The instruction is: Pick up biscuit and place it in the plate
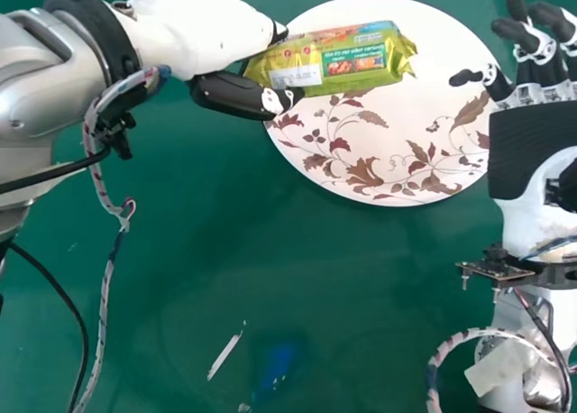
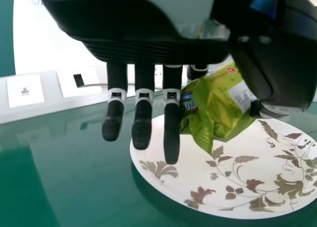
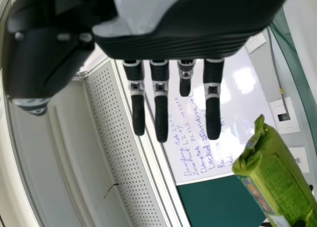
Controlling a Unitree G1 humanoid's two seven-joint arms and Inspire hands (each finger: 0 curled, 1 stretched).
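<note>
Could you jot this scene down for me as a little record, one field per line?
Item: shiny green-yellow plastic biscuit packet
Held by: the robot's left hand, thumb and fingers pinching one end
Packet position: over the plate, lying lengthwise across its far part in the head view
Plate: round, white, with brown and reddish leaf patterns
Surface: green tabletop
Right hand: open, holding nothing, beside the plate's right edge
Task stage: packet not yet released

Leaves room over the plate (image 1: 451, 30) between biscuit packet (image 1: 361, 61) and right hand (image 1: 541, 138), also over the near desk (image 1: 297, 260); gets blocked leftward by left hand (image 1: 203, 34).
</note>
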